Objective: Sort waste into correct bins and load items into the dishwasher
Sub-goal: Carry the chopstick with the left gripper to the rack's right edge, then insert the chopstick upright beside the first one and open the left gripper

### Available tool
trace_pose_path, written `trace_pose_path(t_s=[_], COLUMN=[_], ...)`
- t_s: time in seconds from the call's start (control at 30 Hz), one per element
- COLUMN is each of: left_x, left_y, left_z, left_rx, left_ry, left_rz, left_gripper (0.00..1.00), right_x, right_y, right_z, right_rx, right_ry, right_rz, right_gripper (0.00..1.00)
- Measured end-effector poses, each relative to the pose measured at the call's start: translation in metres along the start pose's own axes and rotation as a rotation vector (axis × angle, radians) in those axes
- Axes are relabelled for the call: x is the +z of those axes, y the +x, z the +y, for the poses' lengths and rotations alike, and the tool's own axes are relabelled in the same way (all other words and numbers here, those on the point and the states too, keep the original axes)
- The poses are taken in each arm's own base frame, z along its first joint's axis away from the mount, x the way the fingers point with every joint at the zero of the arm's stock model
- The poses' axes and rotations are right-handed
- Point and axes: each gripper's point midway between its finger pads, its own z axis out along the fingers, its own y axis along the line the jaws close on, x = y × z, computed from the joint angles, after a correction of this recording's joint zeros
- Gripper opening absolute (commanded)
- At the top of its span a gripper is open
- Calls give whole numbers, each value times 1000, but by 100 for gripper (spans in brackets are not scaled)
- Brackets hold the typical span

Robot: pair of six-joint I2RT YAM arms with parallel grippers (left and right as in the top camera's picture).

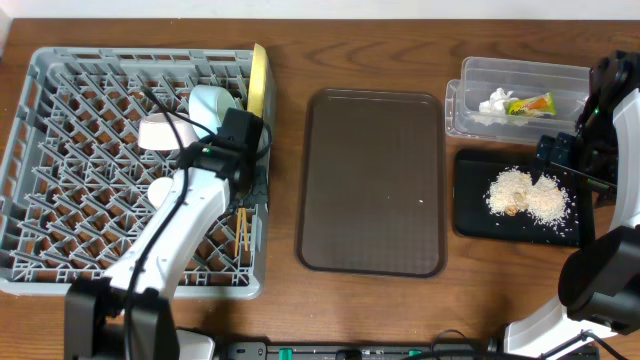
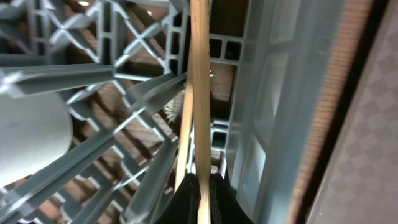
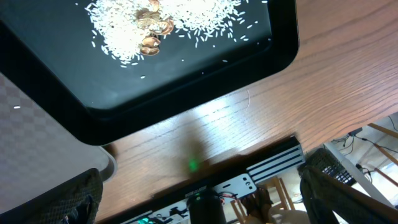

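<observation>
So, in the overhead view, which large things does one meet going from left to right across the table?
grey dish rack → brown serving tray → black tray with the rice crumbs

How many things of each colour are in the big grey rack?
Yellow plate: 1
Light blue bowl: 1
Pale dishes: 2
Wooden chopsticks: 2
Total: 6
</observation>
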Motion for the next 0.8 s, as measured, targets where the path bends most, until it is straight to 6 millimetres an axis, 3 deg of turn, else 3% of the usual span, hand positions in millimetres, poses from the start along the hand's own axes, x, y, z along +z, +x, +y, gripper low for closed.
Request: trace_pose_path(t_s=[0.07, 0.1, 0.13, 0.27, 0.8], left_x=[7, 10, 11, 13, 3], left_y=[1, 2, 3, 4, 2], left_z=[-1, -1, -1, 0, -2], left_rx=[4, 9, 8, 5, 12], left_ry=[-5, -7, -7, -3, 18], left_rz=[20, 30, 35, 45, 19], left_gripper=[16, 30, 37, 51, 54], right_x=[0, 0, 0, 0, 0], right_y=[0, 0, 0, 0, 0], right_z=[0, 0, 0, 0, 0], right_rx=[0, 0, 0, 0, 0], right_ry=[0, 0, 0, 0, 0], right_rz=[0, 0, 0, 0, 0], right_gripper=[99, 99, 99, 99, 99])
